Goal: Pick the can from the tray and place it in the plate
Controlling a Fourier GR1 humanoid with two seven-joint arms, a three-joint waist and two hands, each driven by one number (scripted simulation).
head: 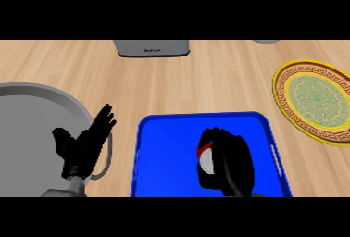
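Note:
A blue tray (164,139) lies on the wooden counter at the lower middle. Held tilted above it is the can (203,159), of which only a red and white sliver shows. My right hand (229,159) is over the tray with its fingers curled round the can, hiding most of it. The plate (315,99), yellow-rimmed with a green patterned middle, lies at the right edge, apart from the tray. My left hand (85,141) rests open with fingers up, left of the tray.
A large grey round basin (41,99) fills the left side, partly under my left hand. A grey appliance (152,47) stands at the back middle. A small grey object (266,41) shows at the back right.

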